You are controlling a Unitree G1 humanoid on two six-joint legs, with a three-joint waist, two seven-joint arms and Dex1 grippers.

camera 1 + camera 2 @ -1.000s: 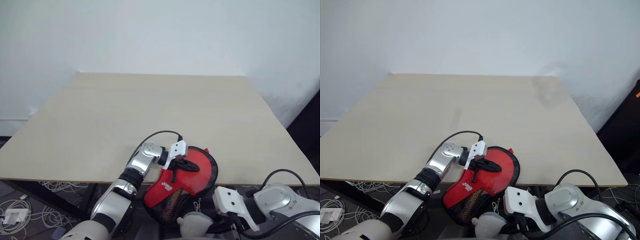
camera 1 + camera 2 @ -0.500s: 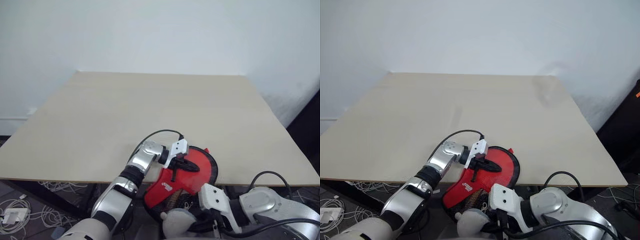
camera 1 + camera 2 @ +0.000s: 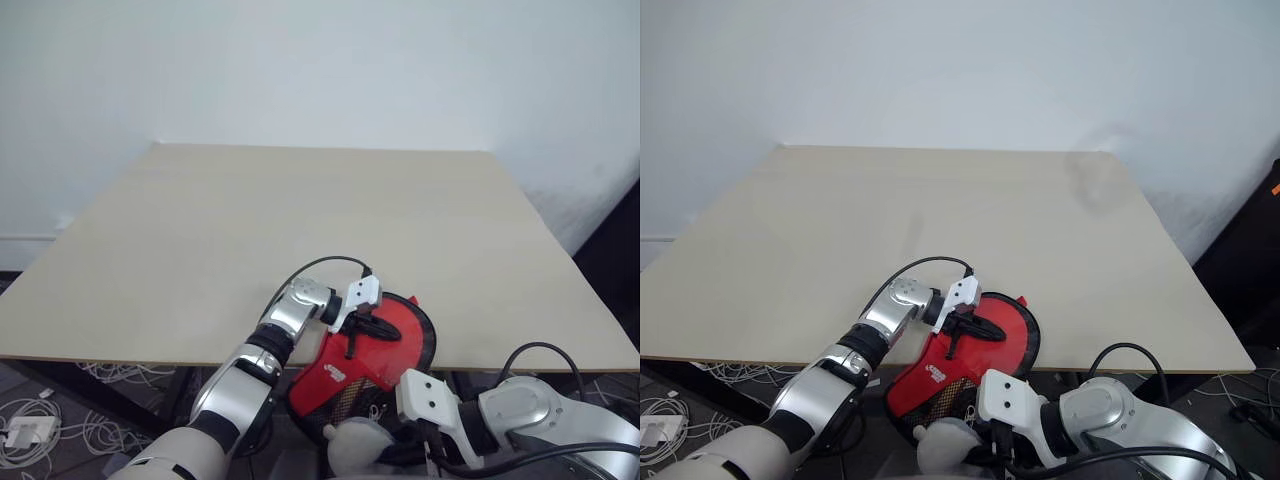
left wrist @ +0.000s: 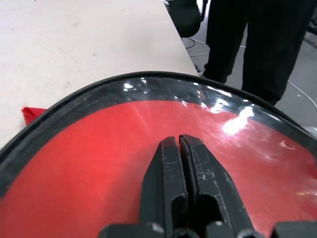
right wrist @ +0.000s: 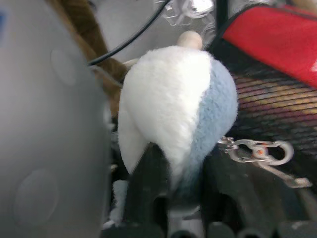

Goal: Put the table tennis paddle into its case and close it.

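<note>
The case, black-trimmed with a red panel, white logo and dark mesh, hangs half over the table's front edge. Red shows under its glossy clear face; I cannot tell whether that is the table tennis paddle. My left gripper lies on that clear face with its black fingers shut together. Below the table edge, my right gripper is shut on a fluffy white-and-blue ball beside the case's mesh end. A metal clip hangs next to the ball.
A small red tab sticks out from the case onto the table. A person's dark trouser legs stand past the table's right side. Loose white cables lie on the floor at the lower left.
My right arm has swung to the left under the case, carrying the fluffy ball with it. My left gripper has stayed shut on the case.
</note>
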